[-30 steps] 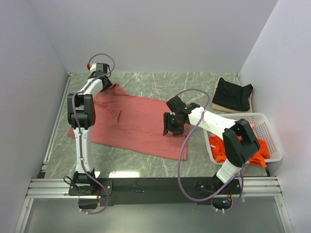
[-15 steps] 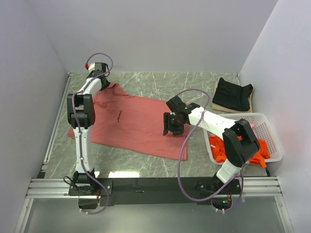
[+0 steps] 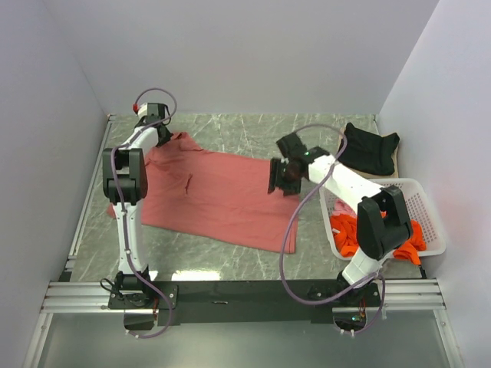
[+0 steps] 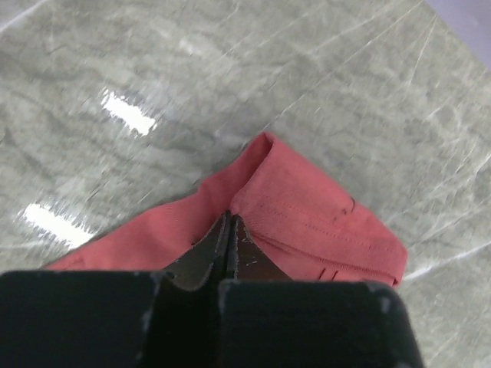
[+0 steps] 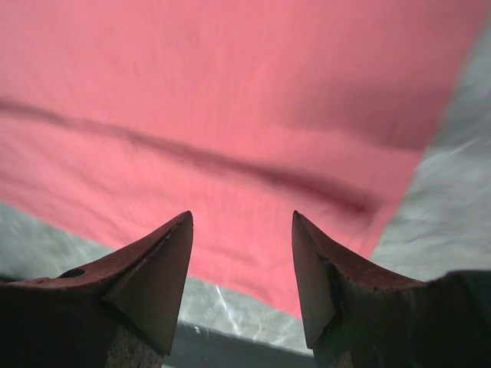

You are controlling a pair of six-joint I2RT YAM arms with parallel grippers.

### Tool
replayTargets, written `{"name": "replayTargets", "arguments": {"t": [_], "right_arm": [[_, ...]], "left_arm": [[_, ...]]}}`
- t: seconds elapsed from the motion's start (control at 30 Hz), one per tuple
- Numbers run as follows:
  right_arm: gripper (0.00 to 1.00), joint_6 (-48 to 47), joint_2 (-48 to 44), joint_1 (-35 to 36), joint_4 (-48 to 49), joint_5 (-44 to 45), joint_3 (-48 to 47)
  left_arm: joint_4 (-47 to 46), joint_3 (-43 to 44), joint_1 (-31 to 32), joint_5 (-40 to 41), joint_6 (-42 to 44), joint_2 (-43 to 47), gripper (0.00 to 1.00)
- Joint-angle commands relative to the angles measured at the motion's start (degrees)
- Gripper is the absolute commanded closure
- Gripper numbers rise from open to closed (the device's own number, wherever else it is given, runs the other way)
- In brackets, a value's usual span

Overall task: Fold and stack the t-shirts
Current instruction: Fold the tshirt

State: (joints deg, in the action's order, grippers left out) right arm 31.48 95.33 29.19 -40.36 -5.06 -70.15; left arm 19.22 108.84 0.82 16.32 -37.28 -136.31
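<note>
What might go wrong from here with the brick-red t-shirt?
The left jaws pinch only a thin fold by the sleeve hem of the dusty brick-red cloth t-shirt; it may slip when pulled. The right jaws stand open over its other edge, holding nothing, so a one-sided lift would likely bunch it.

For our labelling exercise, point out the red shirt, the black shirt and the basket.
red shirt (image 3: 219, 198): top view, middle of its body.
black shirt (image 3: 370, 149): top view, centre of the cloth.
basket (image 3: 422, 203): top view, bare lattice near its right rim.

Red t-shirt (image 3: 219, 201) spread flat; black t-shirt (image 3: 370, 149) bunched.
</note>
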Motion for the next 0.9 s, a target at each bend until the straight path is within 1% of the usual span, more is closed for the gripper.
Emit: {"name": "replayTargets", "arguments": {"t": [0.0,0.07,0.1,0.13,0.2,0.23,0.33,0.57,0.87], "right_arm": [[0.37,-3.36,1.43,-4.56,-1.65,4.53,-7.62],[0.36,-3.88,4.23,-6.42,-2.26,4.97,-11.49],[0.36,-4.58,5.38,-7.91,-2.36,6.71,-12.81],[0.36,-4.94,7.83,-8.53,-2.62,7.6,-15.43],[0.36,-5.73,10.39,-9.41,-3.32,10.4,-18.17],[0.36,-5.99,12.75,-10.28,-3.67,11.12,-20.79],[0.36,-6.08,16.71,-11.96,-4.2,13.31,-24.32],[0.35,-6.0,22.09,-15.3,-3.15,13.67,-27.49],[0.35,-6.44,27.01,-16.44,-2.45,13.06,-29.26]], "left_arm": [[-1.2,-2.66,-0.64,-1.9,-0.6,4.91,1.0],[-1.21,-2.84,-0.73,-2.6,-0.95,5.18,1.0],[-1.12,-2.75,-0.64,-3.04,-1.22,5.18,1.0],[-1.03,-2.67,-2.12,-3.39,-1.39,5.18,1.0],[-0.94,-2.58,-2.23,-4.1,-1.83,5.26,1.0],[-0.94,-2.66,-2.23,-4.27,-1.92,5.35,1.0],[-1.12,-2.93,-2.31,-4.63,-2.18,6.14,1.0],[-1.73,-4.33,-2.75,-6.38,-3.59,7.72,1.0],[-2.35,-5.65,-3.1,-7.17,-4.56,9.57,1.0]]}}
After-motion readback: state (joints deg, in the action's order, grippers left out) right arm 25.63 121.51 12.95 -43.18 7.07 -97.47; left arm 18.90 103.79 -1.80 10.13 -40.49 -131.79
